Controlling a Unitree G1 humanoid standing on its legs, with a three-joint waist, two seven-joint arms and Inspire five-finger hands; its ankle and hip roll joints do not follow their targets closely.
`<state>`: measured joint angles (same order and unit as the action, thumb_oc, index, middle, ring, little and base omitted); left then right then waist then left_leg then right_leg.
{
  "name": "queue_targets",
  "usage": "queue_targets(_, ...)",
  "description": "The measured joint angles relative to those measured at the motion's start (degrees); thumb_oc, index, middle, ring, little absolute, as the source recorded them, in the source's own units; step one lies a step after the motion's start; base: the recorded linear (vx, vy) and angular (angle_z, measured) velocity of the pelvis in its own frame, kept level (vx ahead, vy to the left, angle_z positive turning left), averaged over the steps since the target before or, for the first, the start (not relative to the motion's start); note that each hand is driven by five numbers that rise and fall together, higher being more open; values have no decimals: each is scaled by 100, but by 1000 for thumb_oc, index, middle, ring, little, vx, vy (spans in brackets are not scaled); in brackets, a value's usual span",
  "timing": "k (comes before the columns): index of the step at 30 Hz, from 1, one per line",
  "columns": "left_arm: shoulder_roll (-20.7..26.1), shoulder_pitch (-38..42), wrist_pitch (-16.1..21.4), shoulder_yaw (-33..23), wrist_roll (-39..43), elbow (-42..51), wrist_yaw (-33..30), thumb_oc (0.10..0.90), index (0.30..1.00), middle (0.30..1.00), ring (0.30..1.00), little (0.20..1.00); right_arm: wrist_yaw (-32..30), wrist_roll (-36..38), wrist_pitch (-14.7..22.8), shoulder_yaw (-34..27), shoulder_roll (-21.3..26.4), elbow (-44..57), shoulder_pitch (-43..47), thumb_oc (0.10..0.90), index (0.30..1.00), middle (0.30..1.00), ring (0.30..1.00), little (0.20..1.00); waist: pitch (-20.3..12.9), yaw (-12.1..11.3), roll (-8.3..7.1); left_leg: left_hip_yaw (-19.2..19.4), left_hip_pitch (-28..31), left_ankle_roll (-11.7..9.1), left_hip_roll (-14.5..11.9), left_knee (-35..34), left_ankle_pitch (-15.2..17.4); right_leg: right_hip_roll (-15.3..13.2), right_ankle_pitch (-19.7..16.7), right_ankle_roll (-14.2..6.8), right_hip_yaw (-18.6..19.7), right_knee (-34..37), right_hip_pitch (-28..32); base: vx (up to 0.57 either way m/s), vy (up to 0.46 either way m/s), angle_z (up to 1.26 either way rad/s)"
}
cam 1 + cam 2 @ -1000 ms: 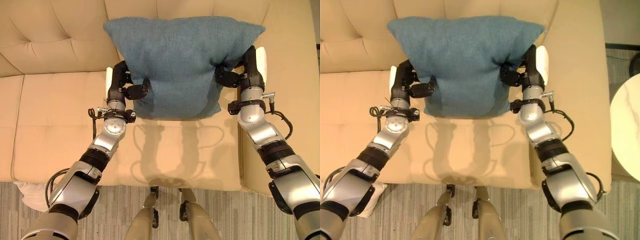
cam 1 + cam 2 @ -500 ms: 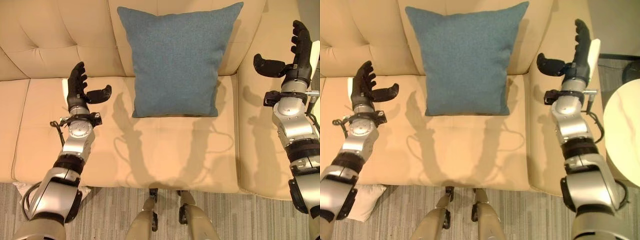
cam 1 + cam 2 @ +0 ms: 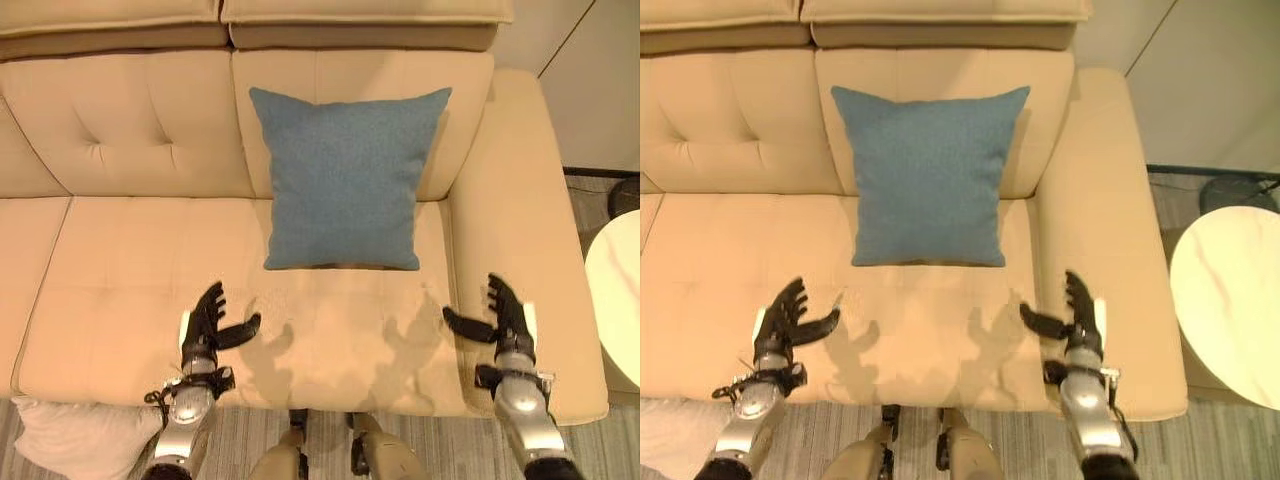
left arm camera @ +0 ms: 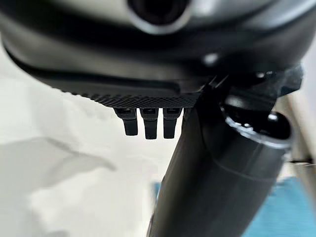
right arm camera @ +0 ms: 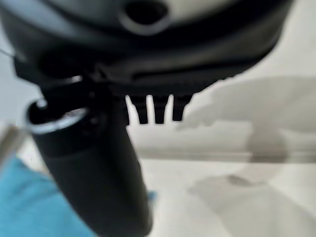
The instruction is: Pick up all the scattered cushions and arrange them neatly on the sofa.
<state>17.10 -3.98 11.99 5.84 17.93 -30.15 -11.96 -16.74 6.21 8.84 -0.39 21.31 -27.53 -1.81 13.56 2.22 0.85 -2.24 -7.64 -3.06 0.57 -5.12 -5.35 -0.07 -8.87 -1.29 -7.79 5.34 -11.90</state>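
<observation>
A blue cushion (image 3: 347, 178) stands upright on the seat of a tan sofa (image 3: 120, 270), leaning against the backrest, on the section next to the sofa's arm on my right. Its bottom edge rests on the seat — its top corners reach about halfway up the backrest.

My left hand (image 3: 204, 325) hovers over the front part of the seat, to the left of the cushion and nearer to me, well apart from it. Its fingers are straight and spread, thumb out to the side, holding nothing.

My right hand (image 3: 506, 318) hovers over the front of the sofa's arm, to the right of the cushion and also well apart from it. Its fingers are likewise straight — thumb pointing inward toward the seat — and it is empty too.

A white cushion (image 3: 75, 440) lies on the striped grey floor (image 3: 250, 430) at the sofa's front edge, by my left arm. A round pale table (image 3: 1230, 300) with marble veining stands beyond the sofa's arm on my right.
</observation>
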Motion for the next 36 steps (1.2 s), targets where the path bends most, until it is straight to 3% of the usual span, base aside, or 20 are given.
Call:
queue_targets(6,-171,-516,-427,14,-468,-1480,250,800,900,900,900,900,266,-162,-97,194,-185,-868,-292,800,900,900,900,900,-339,-8,-43,1,310,169,-18,-27,140,25,55,73,3,2,347,-9,-21,0)
queue_targets(11,-193,-448,-481,39,-804,-2727,276,800,900,900,900,900,418,-320,-97,689,-212,-1950,-305,800,900,900,900,900,-697,-145,-163,-164,420,134,-81,77,130,67,140,160,-277,-1,612,-177,-37,28)
queue_targets(14,-213,-301,-491,76,-889,-2840,279,800,900,900,900,900,432,-351,-109,727,-206,-1955,-164,800,900,900,900,900,-681,-148,-224,-202,97,-20,-43,540,131,-3,36,344,-425,2,482,-260,38,24)
queue_targets(15,-213,-192,-483,67,-926,-2884,290,800,900,900,900,900,452,-362,-105,762,-192,-1967,-114,800,900,900,900,900,-639,-125,-337,-76,4,-81,49,961,363,-135,-53,619,-498,41,473,-168,114,13)
queue_targets(16,-218,-3,-485,60,-962,-2986,298,800,900,900,900,900,470,-377,-105,788,-180,-1963,-90,800,900,900,900,900,-613,-113,-491,168,-105,-26,162,1793,742,-332,-103,673,-533,42,461,-156,134,17)
queue_targets(18,-249,68,-477,59,-975,-3001,317,800,900,900,900,900,471,-384,-97,785,-137,-1957,-85,800,900,900,900,900,-657,33,-530,401,111,4,126,2337,1102,-501,-132,618,-583,40,486,-85,87,29)
queue_targets(19,-284,125,-475,63,-980,-2993,346,800,900,900,900,900,471,-385,-103,780,-90,-1956,-71,800,900,900,900,900,-687,146,-475,518,386,11,53,2231,1208,-521,-126,524,-621,32,490,-73,76,41)
queue_targets(20,-321,169,-463,67,-981,-2989,371,800,900,900,900,900,474,-385,-120,780,-48,-1958,-117,800,900,900,900,900,-739,217,-379,579,683,45,-45,1956,1249,-514,-158,484,-672,2,468,-253,197,43)
queue_targets(21,-392,285,-450,98,-1011,-2944,388,800,900,900,900,900,480,-389,-126,774,55,-1970,-203,800,900,900,900,900,-806,251,-220,604,1019,86,-135,1219,1248,-477,-217,353,-683,-2,336,-256,198,41)
queue_targets(22,-410,379,-425,130,-1018,-2882,383,800,900,900,900,900,486,-400,-119,748,70,-2103,-170,800,900,900,900,900,-800,271,-184,665,1053,103,-126,831,1270,-517,-409,281,-755,-7,220,-293,203,35)
queue_targets(25,-371,455,-392,264,-1116,-2852,372,800,900,900,900,900,527,-524,-233,869,-88,-2543,-69,800,900,900,900,900,-778,242,-434,594,1059,357,253,261,814,-824,-419,-57,-655,-4,-21,-203,94,20)
queue_targets(27,-358,424,-383,296,-1135,-2995,375,800,900,900,900,900,529,-570,-270,921,-186,-2646,-67,800,900,900,900,900,-724,201,-567,581,1016,471,436,268,724,-999,-480,-310,-572,-4,-94,-196,46,8)
queue_targets(29,-282,348,-384,289,-1134,-3091,370,800,900,900,900,900,532,-598,-293,995,-312,-2661,-61,800,900,900,900,900,-689,174,-609,576,834,556,466,324,635,-1057,-207,-679,-541,-6,-210,-262,7,12)
queue_targets(30,-173,281,-390,287,-1133,-3127,360,800,900,900,900,900,542,-605,-298,1009,-431,-2691,-49,800,900,900,900,900,-644,153,-695,541,794,569,497,347,593,-1099,-246,-747,-494,-49,-229,-387,1,25)
queue_targets(31,-57,277,-391,281,-1133,-3251,344,800,900,900,900,900,540,-606,-301,1023,-556,-2824,23,800,900,900,900,900,-593,125,-742,474,632,625,510,438,554,-1112,-230,-865,-289,-203,-314,-270,6,37)
queue_targets(32,2,314,-413,254,-1133,-3331,320,800,900,900,900,900,536,-605,-325,1048,-622,-2977,131,800,900,900,900,900,-571,122,-722,391,497,637,465,529,546,-1003,-92,-1073,206,-504,-502,-224,-23,57)
queue_targets(33,29,413,-430,204,-1133,-3346,266,800,900,900,900,900,544,-601,-371,1084,-639,-3045,236,800,900,900,900,900,-496,117,-628,245,435,635,333,517,492,-710,156,-1116,850,-977,-699,-189,-36,79)
queue_targets(34,46,420,-419,169,-1137,-3327,225,800,900,900,900,900,542,-594,-380,1068,-620,-3010,280,800,900,900,900,900,-395,-41,-495,51,389,623,189,446,292,-434,497,-1061,1040,-1476,-651,-230,-76,104)
queue_targets(35,45,463,-430,159,-1145,-3283,236,800,900,900,900,900,532,-587,-379,1013,-605,-2996,267,800,900,900,900,900,-341,-45,-373,-194,386,592,128,462,280,-179,882,-1001,1445,-2023,-474,-129,-102,111)
queue_targets(36,61,382,-423,158,-1170,-3247,233,800,900,900,900,900,535,-583,-375,990,-597,-3008,261,800,900,900,900,900,-323,-113,-311,-376,400,534,114,417,229,-120,1205,-811,1441,-2000,-145,-113,-133,90)
